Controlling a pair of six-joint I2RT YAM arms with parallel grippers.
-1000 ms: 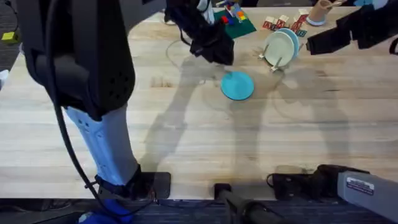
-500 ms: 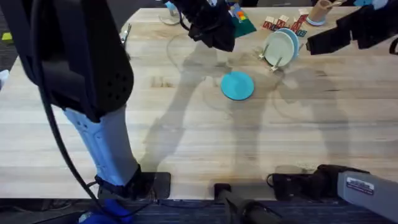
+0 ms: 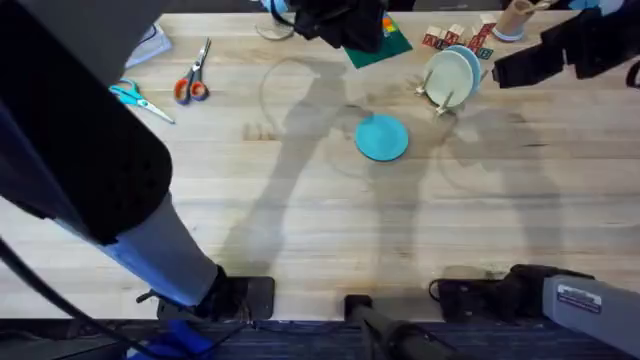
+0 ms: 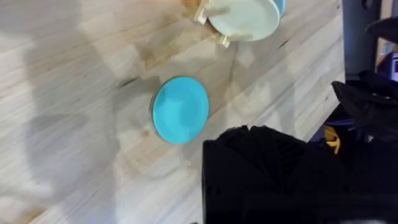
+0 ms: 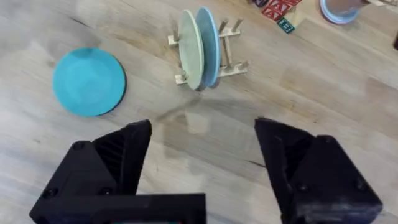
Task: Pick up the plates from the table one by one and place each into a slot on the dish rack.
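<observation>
On table (image 3: 300, 220), flat round teal plate (image 3: 381, 137), right claw (image 5: 202, 146) wide, left claw's state unclear.

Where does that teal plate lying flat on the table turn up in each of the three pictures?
Overhead: teal plate lies flat near the middle of the table, nearer the dish rack than the arms' bases.
Left wrist: teal plate at centre.
Right wrist: teal plate at upper left.
Shared landmark: the dish rack holding upright plates.
</observation>
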